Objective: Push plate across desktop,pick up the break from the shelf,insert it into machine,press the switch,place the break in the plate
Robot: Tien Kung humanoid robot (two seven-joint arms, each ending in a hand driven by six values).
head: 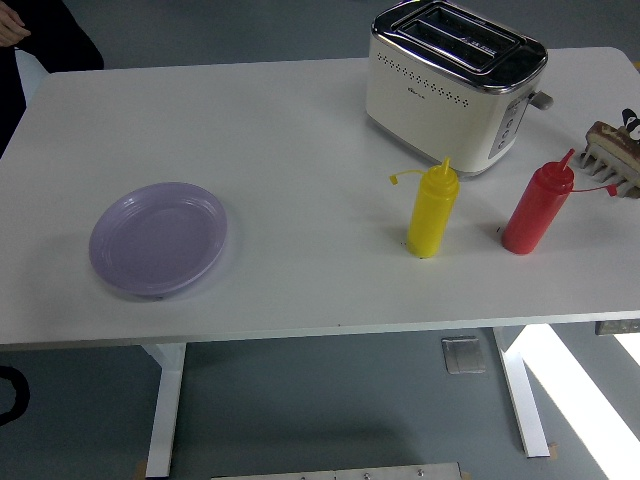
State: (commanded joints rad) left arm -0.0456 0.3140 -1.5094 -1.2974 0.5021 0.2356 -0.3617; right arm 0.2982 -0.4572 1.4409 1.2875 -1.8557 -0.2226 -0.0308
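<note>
A lilac plate (158, 240) lies on the white table (300, 150) at the left front. The cream toaster (455, 85) stands at the back right, its slots empty and its lever on the right end. At the right edge, slices of bread (610, 137) stand in a small rack (612, 172). A small dark tip (630, 118), probably my right hand, shows just above the bread. A dark curved shape (10, 395), probably part of my left arm, sits at the lower left edge, below table level. Neither touches anything.
A yellow squeeze bottle (432, 212) and a red squeeze bottle (537, 208) stand in front of the toaster. A person in dark clothing (40, 40) is at the table's far left corner, one hand at the picture's edge.
</note>
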